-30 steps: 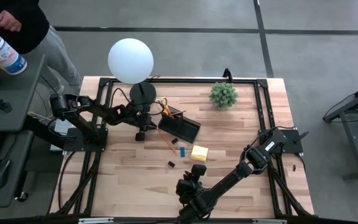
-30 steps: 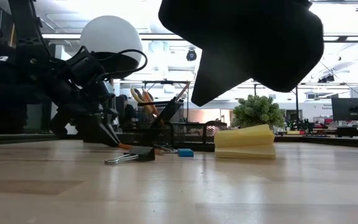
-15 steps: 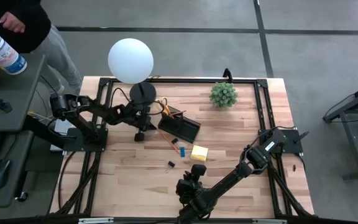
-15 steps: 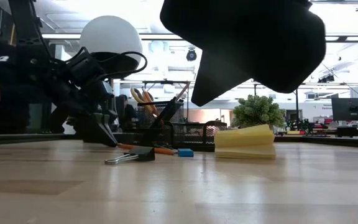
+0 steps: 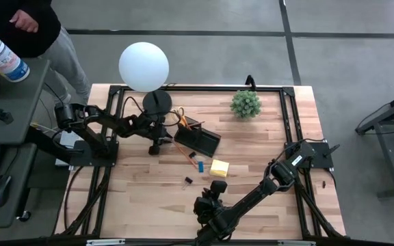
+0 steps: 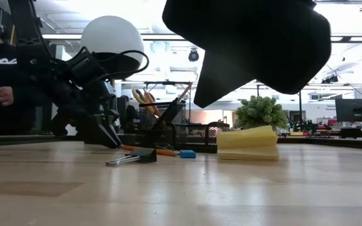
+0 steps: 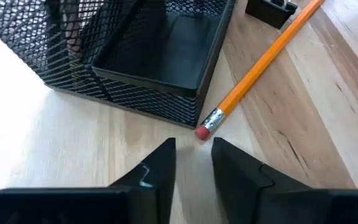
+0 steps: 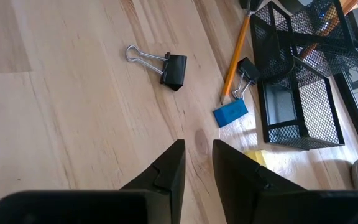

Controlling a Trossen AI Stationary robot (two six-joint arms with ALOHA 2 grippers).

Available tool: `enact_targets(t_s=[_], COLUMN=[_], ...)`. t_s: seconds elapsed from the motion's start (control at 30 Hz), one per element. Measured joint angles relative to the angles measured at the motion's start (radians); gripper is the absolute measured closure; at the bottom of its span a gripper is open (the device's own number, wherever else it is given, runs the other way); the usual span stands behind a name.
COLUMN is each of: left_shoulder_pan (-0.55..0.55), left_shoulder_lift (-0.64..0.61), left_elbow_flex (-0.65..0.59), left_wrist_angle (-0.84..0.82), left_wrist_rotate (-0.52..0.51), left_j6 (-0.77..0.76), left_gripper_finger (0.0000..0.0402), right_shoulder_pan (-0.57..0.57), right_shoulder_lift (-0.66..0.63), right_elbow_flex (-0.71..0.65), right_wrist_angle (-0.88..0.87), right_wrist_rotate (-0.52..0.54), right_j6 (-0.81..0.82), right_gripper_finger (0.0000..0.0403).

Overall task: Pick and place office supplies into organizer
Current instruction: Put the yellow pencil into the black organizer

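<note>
Centre-left of the high view: left gripper (image 5: pixel 154 147) low at the table, just left of the black wire-mesh organizer (image 5: pixel 198 139). In the left wrist view its fingers (image 7: pixel 157 168) stand slightly apart with nothing between them, tips just short of the pink eraser end of the orange wooden pencil (image 7: pixel 263 63), which lies flat on the light wood table (image 5: pixel 265 137) running along the organizer's corner. Orange-handled scissors (image 5: pixel 180 117) stand in the organizer's tall section, upper left of it. Below the organizer in the high view: small blue eraser (image 5: pixel 200 166), yellow sticky-note pad (image 5: pixel 219 167) to its right, black binder clip (image 5: pixel 188 180) lower left, all on the table, apart from each other. A second black clip (image 8: pixel 246 70) lies beside the pencil near the eraser in the right wrist view. Right gripper (image 5: pixel 211 199) at bottom centre of the high view, raised above the table, fingers (image 8: pixel 169 167) with a narrow gap, holding nothing. White globe lamp (image 5: pixel 143 66) upper left of the organizer, green plant (image 5: pixel 245 104) upper right. A person (image 5: pixel 26 27) stands at the frame's upper left.
</note>
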Motion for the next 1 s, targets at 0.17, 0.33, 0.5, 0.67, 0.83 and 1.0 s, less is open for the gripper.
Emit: enact_targets(t_s=[0.17,0.33,0.5,0.67,0.83,1.0], left_shoulder_pan=[-0.013,-0.038,-0.048,-0.048,-0.049,-0.05], left_shoulder_lift=[0.002,0.002,0.002,0.005,0.006,0.007], left_elbow_flex=[0.0,-0.001,-0.003,-0.005,-0.006,-0.005], left_wrist_angle=[-0.002,0.003,0.014,0.03,0.044,0.048], left_wrist_rotate=[0.042,0.034,0.017,0.021,0.02,0.064], left_j6=[-0.041,-0.051,-0.066,-0.075,-0.075,-0.081], left_gripper_finger=[0.0281,0.0279,0.0279,0.0279,0.0279,0.0279], right_shoulder_pan=[-0.001,-0.003,-0.003,-0.004,-0.004,-0.004], right_shoulder_lift=[0.0,0.0,0.0,0.0,0.0,0.0], right_elbow_flex=[0.0,0.0,0.0,0.0,0.0,0.0], right_wrist_angle=[0.0,0.006,0.007,0.008,0.014,0.015], right_wrist_rotate=[0.003,0.008,0.012,0.012,0.018,0.02], right_j6=[-0.002,-0.004,-0.005,-0.007,-0.008,-0.008], right_gripper_finger=[0.0325,0.0325,0.0325,0.0325,0.0325,0.0325])
